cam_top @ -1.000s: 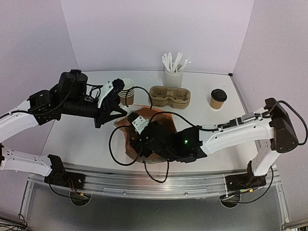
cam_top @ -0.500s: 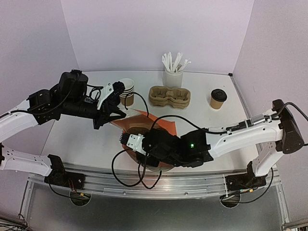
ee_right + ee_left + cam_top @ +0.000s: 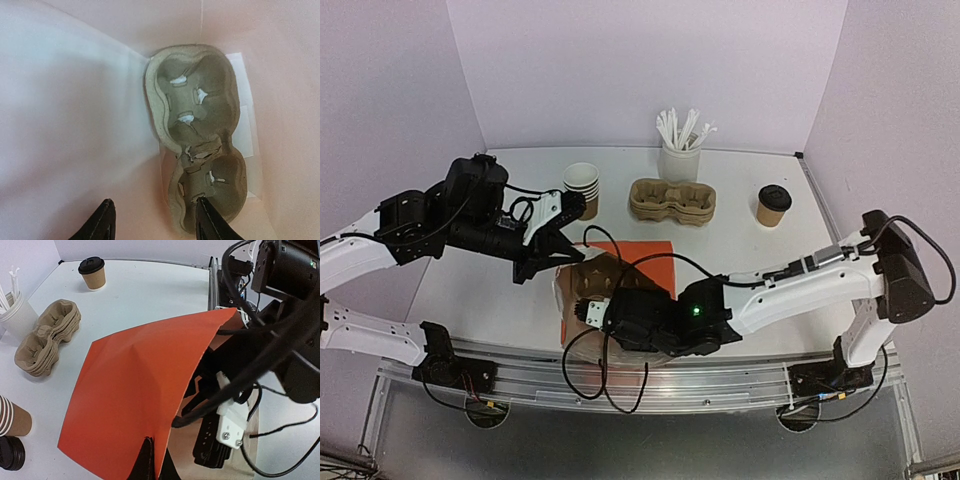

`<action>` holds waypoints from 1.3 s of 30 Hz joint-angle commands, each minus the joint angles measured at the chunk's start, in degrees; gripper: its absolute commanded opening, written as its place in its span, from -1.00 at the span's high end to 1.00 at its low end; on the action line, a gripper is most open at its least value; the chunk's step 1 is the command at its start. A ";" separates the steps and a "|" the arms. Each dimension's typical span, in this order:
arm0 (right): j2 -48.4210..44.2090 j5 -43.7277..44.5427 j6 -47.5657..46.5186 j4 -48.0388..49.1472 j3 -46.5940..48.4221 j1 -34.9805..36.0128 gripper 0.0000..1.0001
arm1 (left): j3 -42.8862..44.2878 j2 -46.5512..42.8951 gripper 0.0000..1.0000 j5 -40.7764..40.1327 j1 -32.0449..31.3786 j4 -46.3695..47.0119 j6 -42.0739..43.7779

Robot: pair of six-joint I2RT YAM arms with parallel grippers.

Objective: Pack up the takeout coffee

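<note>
The takeout coffee (image 3: 773, 205) is not packed yet. It stands upright with its black lid on, at the far right side of the table (image 3: 470, 290), well apart from the orange paper bag (image 3: 625, 252). Nothing is touching it. The bag sits near the front of the table, between the two arms, and its mouth is open. The left gripper (image 3: 148, 456) is pinched tight on the edge of the bag and holds that side up, so the mouth does not fall closed. The right gripper (image 3: 155, 222) is down inside the bag. Its two fingers (image 3: 106, 220) are spread apart and there is nothing between them, so it holds nothing. Below it, flat on the bottom of the bag, lies a cardboard cup carrier (image 3: 197, 145) with two round holes for cups. Both holes are empty. So one part looks done: the bag is open and a carrier is inside, ready for a cup. The big part is left. I think the right arm has to come out of the bag, go across to the coffee, take it by its brown paper side, and bring it over without tipping it. Then it has to lower the cup into one of the holes in the carrier while the other arm holds the bag open. The pile of spare carriers (image 3: 672, 200) and the stack of cups with no lids (image 3: 582, 186) at the back of the table are not part of this job.
</note>
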 commanded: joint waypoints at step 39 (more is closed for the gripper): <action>19.05 11.44 8.14 4.89 9.24 -6.72 1.00 | 2.03 -0.81 1.00 9.61 2.03 4.82 -10.01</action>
